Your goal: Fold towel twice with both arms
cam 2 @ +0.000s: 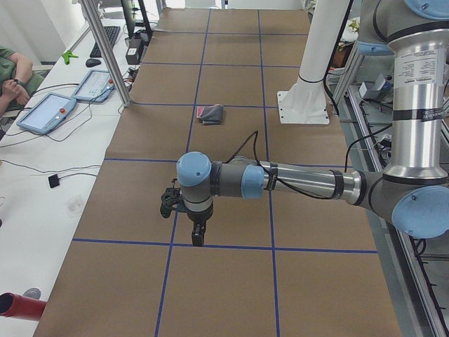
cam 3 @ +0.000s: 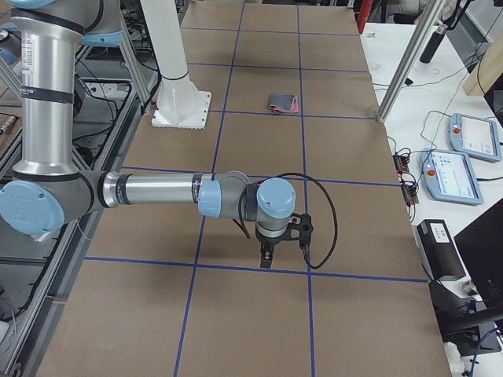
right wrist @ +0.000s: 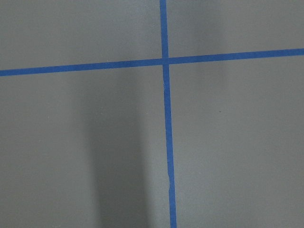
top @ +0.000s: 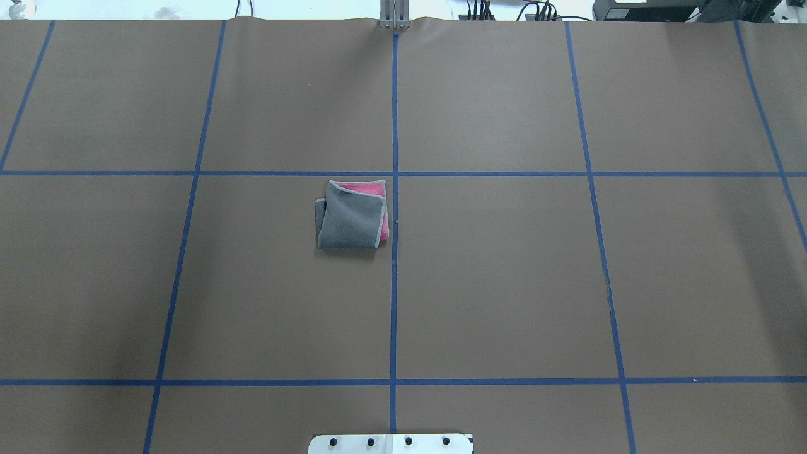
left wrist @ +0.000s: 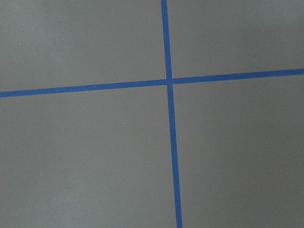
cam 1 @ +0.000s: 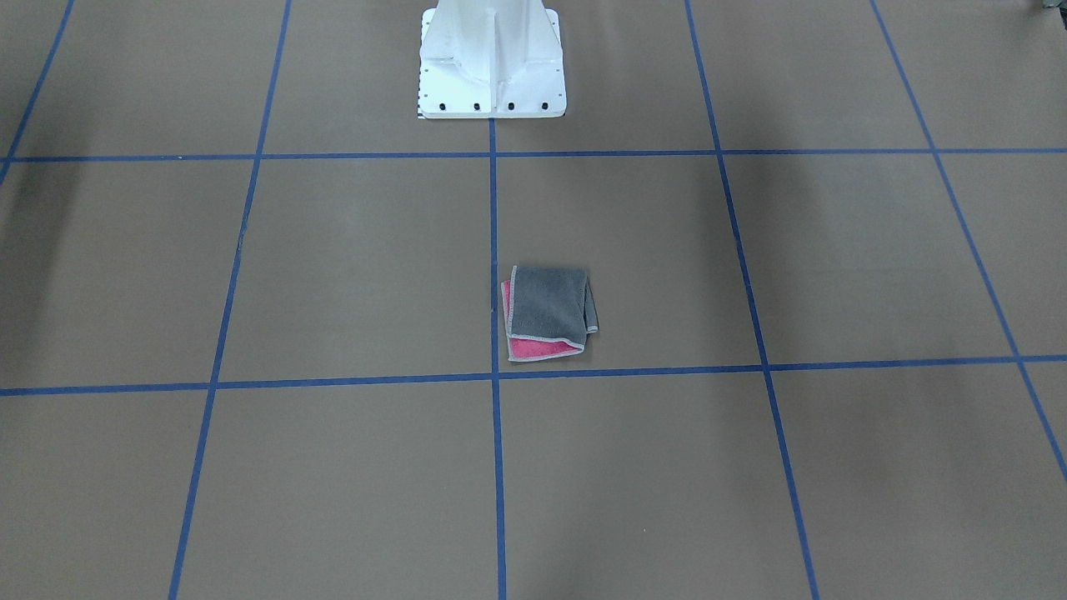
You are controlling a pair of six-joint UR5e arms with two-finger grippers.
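The towel (cam 1: 546, 310) lies folded small on the brown table, dark grey face up, with a pink strip showing along two edges. It also shows in the overhead view (top: 352, 217), left of the centre line, and small in both side views (cam 2: 210, 114) (cam 3: 284, 103). My left gripper (cam 2: 198, 236) points down over a blue line crossing, far from the towel. My right gripper (cam 3: 267, 256) points down at the opposite end of the table, also far from it. Both grippers show only in side views, so I cannot tell whether they are open or shut. Nothing hangs from either.
The white bolted pedestal (cam 1: 492, 62) stands at the robot's side of the table. Blue tape lines (top: 394, 284) divide the brown table cover into squares. Tablets (cam 2: 48, 111) and cables lie on a side bench, where a person's arm shows.
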